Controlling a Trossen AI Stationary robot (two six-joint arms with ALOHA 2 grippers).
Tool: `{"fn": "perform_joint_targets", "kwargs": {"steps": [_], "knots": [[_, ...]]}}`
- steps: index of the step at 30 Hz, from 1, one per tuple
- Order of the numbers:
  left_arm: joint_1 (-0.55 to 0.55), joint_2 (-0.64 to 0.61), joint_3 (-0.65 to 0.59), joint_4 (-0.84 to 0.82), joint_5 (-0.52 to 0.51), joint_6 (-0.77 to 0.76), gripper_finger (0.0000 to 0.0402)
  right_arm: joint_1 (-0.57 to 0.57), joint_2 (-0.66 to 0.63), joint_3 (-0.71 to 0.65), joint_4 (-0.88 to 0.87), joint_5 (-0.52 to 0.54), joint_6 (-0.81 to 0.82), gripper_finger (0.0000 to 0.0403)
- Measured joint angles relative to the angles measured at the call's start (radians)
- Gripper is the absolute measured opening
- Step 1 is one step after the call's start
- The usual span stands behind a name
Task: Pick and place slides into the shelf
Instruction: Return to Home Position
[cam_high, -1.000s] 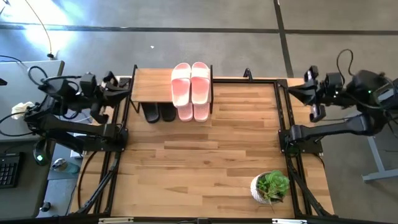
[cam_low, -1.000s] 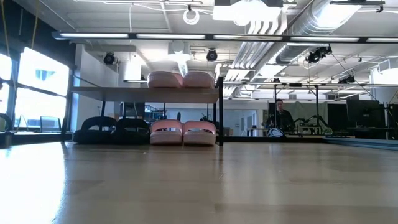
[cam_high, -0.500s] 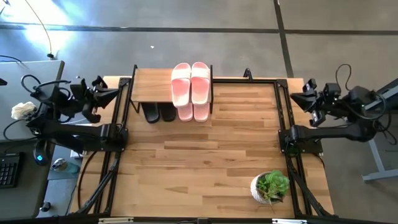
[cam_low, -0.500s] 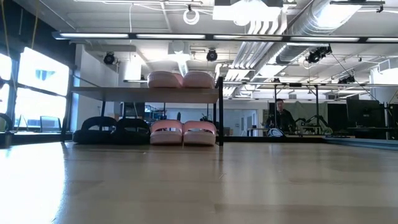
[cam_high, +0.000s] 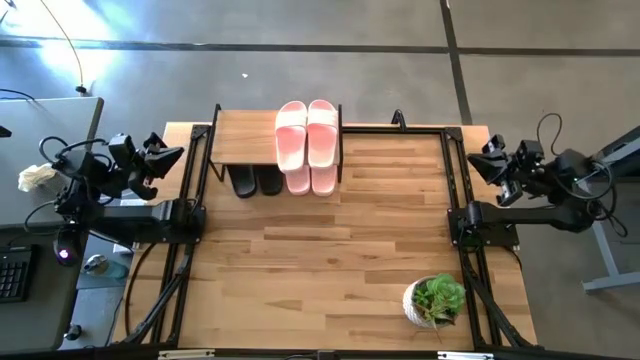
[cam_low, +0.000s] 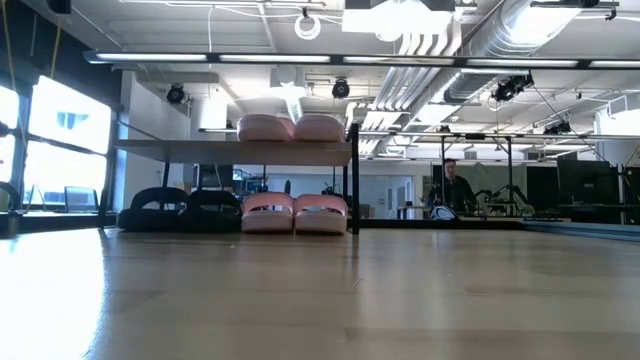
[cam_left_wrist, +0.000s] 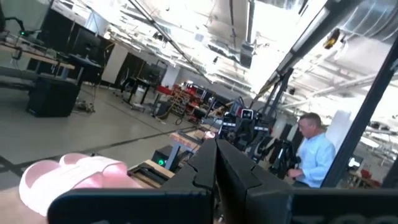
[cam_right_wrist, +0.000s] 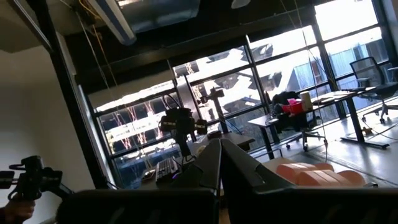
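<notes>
The shelf (cam_high: 250, 148) stands at the table's far edge, on thin black legs (cam_low: 352, 180). One pale pink pair of slides (cam_high: 307, 130) lies on its top board (cam_low: 230, 147). A second pink pair (cam_low: 293, 213) and a black pair (cam_low: 180, 210) rest on the tabletop under it. My left gripper (cam_high: 172, 154) is shut and hangs over the table's left edge, level with the shelf; its wrist view sees the top pink pair (cam_left_wrist: 74, 177). My right gripper (cam_high: 476, 160) is shut, over the table's right edge.
A potted plant (cam_high: 435, 300) stands near the table's near right corner. Black frame rails (cam_high: 458, 190) run along both table sides. A person (cam_low: 455, 185) sits far back in the room; another person (cam_left_wrist: 311, 155) shows in the left wrist view.
Both arms have drawn back from the table. The left gripper has moved away from the shelf toward the left and a little toward the near edge. The right arm has folded back to the right and its gripper has sunk slightly. The slides have stayed put.
</notes>
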Motion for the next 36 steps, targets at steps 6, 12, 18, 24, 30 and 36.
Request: {"fn": "perform_joint_targets", "kwargs": {"steps": [6, 12, 18, 24, 30, 36], "knots": [[0.000, -0.041, -0.053, -0.004, -0.008, -0.020, 0.0000, 0.000, -0.008, -0.020, 0.004, 0.008, 0.009, 0.0000], [0.000, -0.041, -0.125, 0.082, 0.001, -0.020, 0.0000, 0.000, -0.008, -0.030, 0.028, 0.009, 0.019, 0.0000], [0.000, -0.041, -0.267, 0.295, 0.053, -0.021, 0.0000, 0.000, -0.008, -0.201, 0.252, -0.034, 0.077, 0.0000], [0.000, -0.042, -0.400, 0.432, 0.079, -0.074, 0.0000, 0.000, -0.008, -0.349, 0.444, -0.061, 0.117, 0.0000], [0.000, -0.042, -0.530, 0.540, 0.086, -0.148, 0.0000, 0.000, -0.008, -0.437, 0.476, -0.062, 0.168, 0.0000], [0.000, -0.042, -0.625, 0.636, 0.086, -0.189, 0.0000, 0.001, -0.008, -0.551, 0.590, -0.068, 0.235, 0.0000]]}}
